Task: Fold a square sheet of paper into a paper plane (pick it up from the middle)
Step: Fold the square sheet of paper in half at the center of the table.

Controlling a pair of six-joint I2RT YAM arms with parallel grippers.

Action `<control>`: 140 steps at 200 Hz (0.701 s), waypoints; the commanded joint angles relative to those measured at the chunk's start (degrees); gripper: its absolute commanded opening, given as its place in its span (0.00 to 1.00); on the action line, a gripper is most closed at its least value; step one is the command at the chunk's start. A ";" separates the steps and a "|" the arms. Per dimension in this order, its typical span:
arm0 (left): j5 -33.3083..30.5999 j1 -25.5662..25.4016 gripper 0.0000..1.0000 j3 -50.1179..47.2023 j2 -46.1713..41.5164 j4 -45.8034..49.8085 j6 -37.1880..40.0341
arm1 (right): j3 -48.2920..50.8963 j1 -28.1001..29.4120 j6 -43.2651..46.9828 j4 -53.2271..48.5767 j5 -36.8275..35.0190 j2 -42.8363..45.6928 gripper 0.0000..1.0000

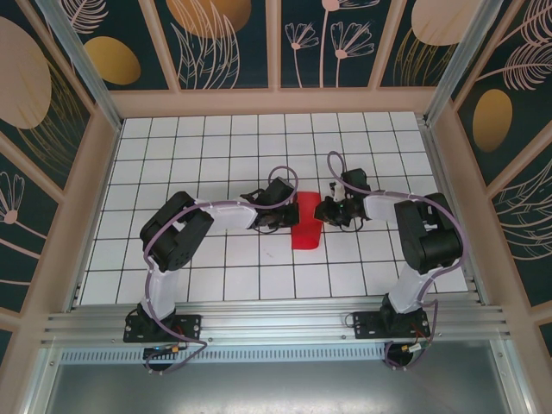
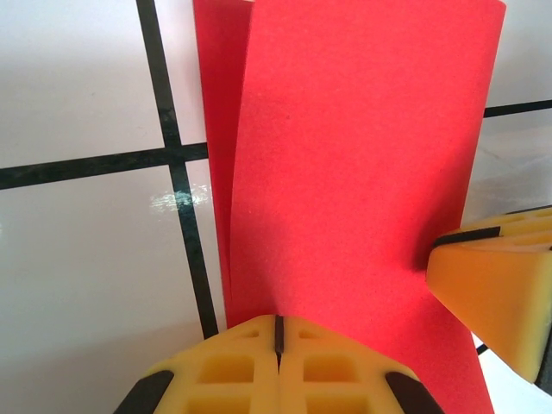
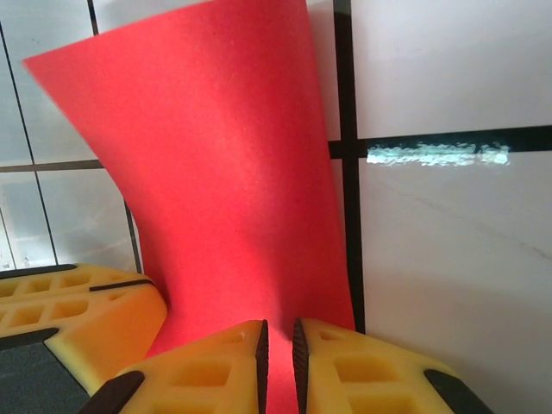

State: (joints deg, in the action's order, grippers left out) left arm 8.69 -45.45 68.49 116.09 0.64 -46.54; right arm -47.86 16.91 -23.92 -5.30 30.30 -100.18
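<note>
I see the square sheet of paper (image 1: 305,222) near the middle of the white tiled table (image 1: 216,147), curved and doubled into two layers, between the two arms. The left gripper (image 2: 278,332) has its fingers pressed fully together on one edge of the sheet. The right gripper (image 3: 278,345) is opening at the opposite edge, with a small gap between its fingers.

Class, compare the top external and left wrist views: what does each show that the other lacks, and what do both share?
Top external: left arm and right arm whole, bases at the near edge of the tiled table. Left wrist: the red sheet doubled over, left gripper shut on its edge. Both: the sheet, right gripper against it.
</note>
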 commanded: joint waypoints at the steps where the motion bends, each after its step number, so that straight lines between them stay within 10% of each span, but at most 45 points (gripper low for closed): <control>1: -1.18 -0.25 0.00 -1.03 2.52 5.70 1.12 | 0.74 -0.56 1.14 -1.51 1.04 2.62 0.21; 140: -0.78 -0.19 0.00 -0.97 2.98 5.51 1.22 | 8.24 1.77 0.38 -1.44 1.35 4.55 0.21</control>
State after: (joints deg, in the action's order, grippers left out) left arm 8.71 -45.45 68.49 116.09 0.64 -46.52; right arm -40.21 18.41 -24.53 -4.89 34.41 -94.72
